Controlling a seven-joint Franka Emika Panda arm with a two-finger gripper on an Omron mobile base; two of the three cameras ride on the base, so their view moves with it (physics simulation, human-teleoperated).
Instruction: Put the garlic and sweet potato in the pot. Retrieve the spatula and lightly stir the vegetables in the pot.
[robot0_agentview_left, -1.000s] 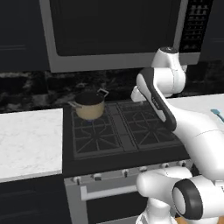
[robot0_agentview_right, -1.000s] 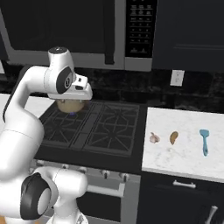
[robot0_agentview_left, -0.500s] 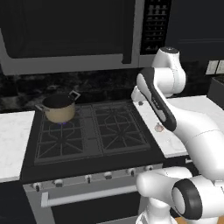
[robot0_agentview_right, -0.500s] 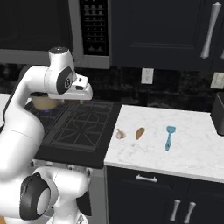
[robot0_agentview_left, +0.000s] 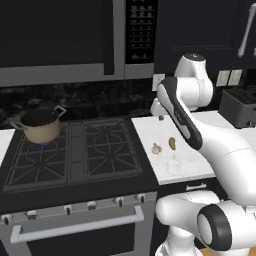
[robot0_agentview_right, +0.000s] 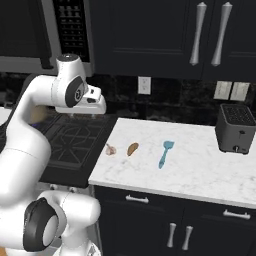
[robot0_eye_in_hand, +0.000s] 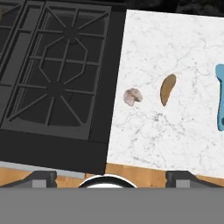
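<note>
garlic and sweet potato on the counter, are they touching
Apart. The hand view shows bare marble between the garlic and the sweet potato.

Both base views look forward and down from behind the arm. The hand view looks straight down from high up. All three share the stove edge and counter.

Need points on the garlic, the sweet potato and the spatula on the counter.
garlic (robot0_eye_in_hand: 132, 96): hand view, middle of the pale bulb.
sweet potato (robot0_eye_in_hand: 167, 89): hand view, middle of the orange-brown tuber.
spatula (robot0_agentview_right: 166, 152): right base view, where the blade meets the handle.
</note>
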